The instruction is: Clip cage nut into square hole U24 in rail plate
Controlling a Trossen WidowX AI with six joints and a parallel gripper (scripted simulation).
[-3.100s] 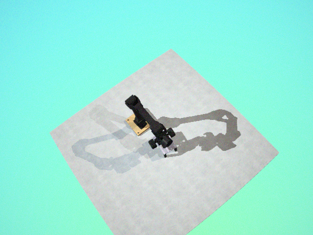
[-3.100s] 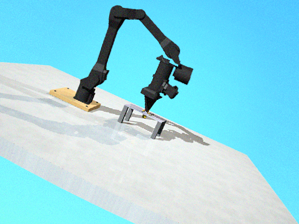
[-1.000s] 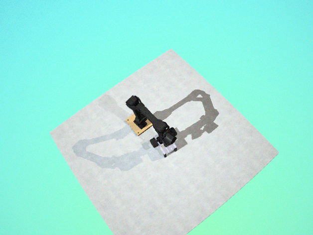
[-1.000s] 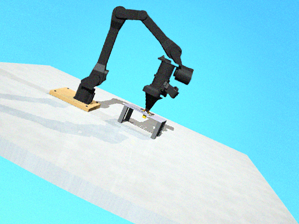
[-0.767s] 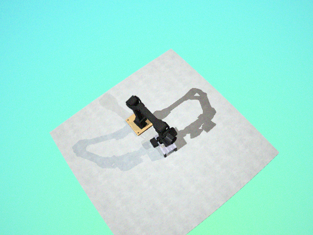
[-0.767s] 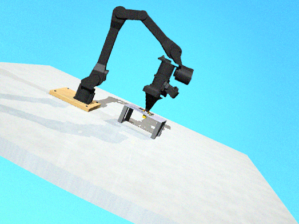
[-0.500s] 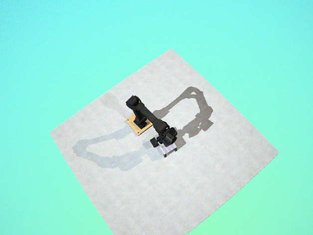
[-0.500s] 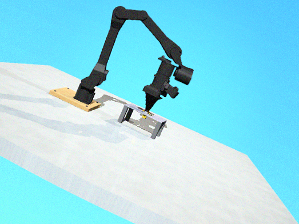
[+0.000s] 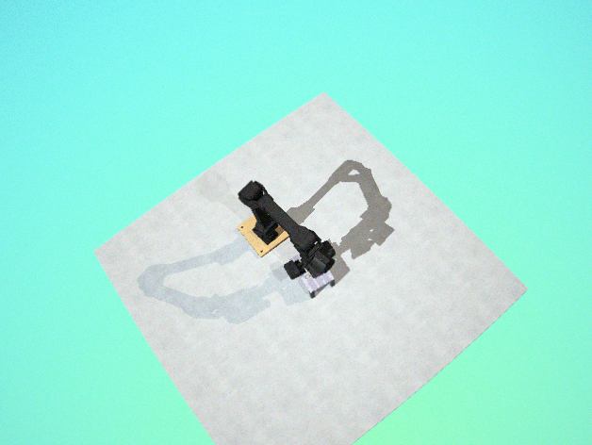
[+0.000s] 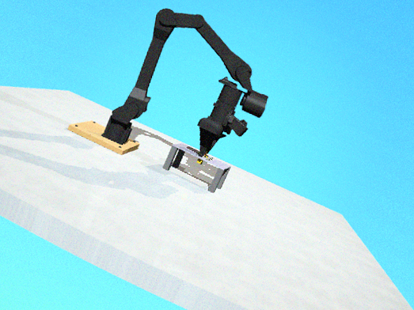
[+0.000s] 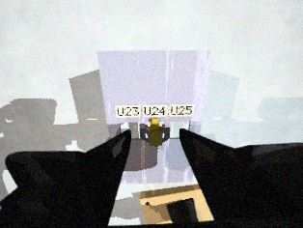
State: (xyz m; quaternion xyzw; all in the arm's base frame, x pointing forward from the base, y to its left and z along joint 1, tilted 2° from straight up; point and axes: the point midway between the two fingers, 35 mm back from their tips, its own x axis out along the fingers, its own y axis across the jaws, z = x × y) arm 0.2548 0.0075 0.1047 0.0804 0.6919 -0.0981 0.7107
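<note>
The rail plate is a pale lilac plate raised on grey legs, with the labels U23, U24 and U25. The small yellow cage nut sits at the hole below the U24 label; in the exterior view a yellow part shows beneath the plate's top. Whether its flanges lie flat on the plate is too small to tell. My black gripper is open, one finger on each side of the nut with a gap to each. In the exterior view its fingertips are low at the plate's top.
The square holes by U23 and U25 lie on either side of the nut, close to the fingertips. The arm's wooden base board is beside the plate. The plate's legs stand on the pale table.
</note>
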